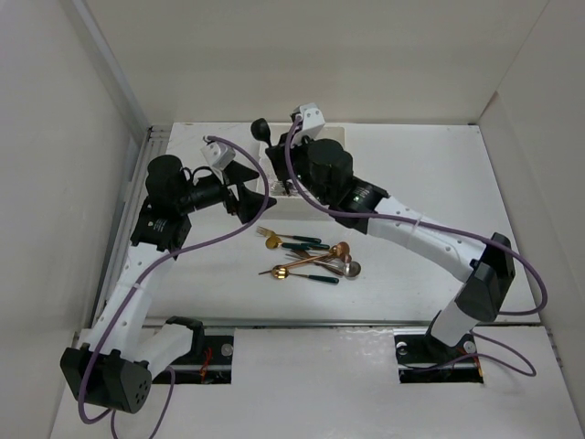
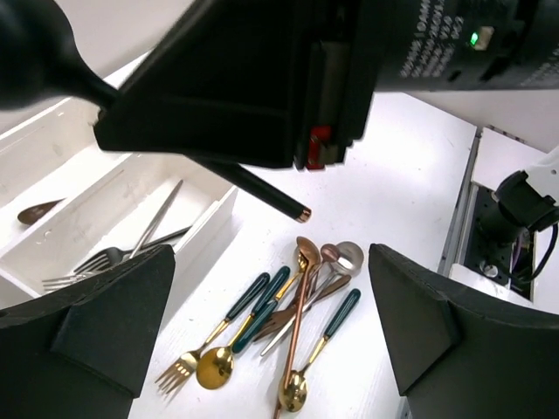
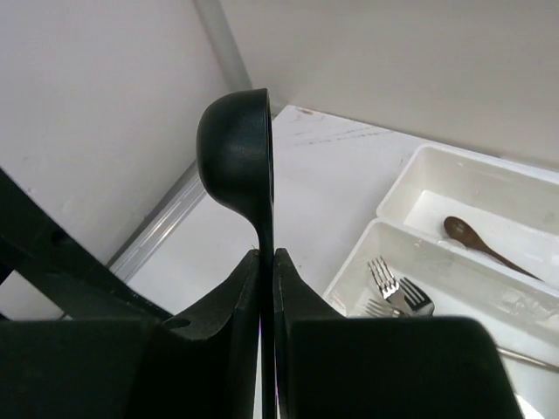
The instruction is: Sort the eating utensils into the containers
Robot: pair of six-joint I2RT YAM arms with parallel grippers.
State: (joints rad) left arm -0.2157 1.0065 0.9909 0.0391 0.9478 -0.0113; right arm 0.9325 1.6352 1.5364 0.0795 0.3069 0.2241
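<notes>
A pile of utensils (image 1: 311,259) lies mid-table: gold forks and spoons with dark green handles, a copper spoon, a silver spoon; the left wrist view shows it too (image 2: 279,323). My right gripper (image 3: 266,257) is shut on a black spoon (image 3: 240,148), held bowl-up above the table beside the trays (image 1: 260,130). Two white trays sit side by side. The nearer tray (image 3: 389,231) holds silver forks (image 3: 397,292). The farther tray (image 3: 419,166) holds a brown spoon (image 3: 480,240). My left gripper (image 2: 271,297) is open and empty to the left of the trays.
The right arm (image 1: 402,224) reaches across the table over the trays and hides most of them from above. White walls close in the table at left, back and right. A metal rail (image 1: 137,192) runs along the left edge.
</notes>
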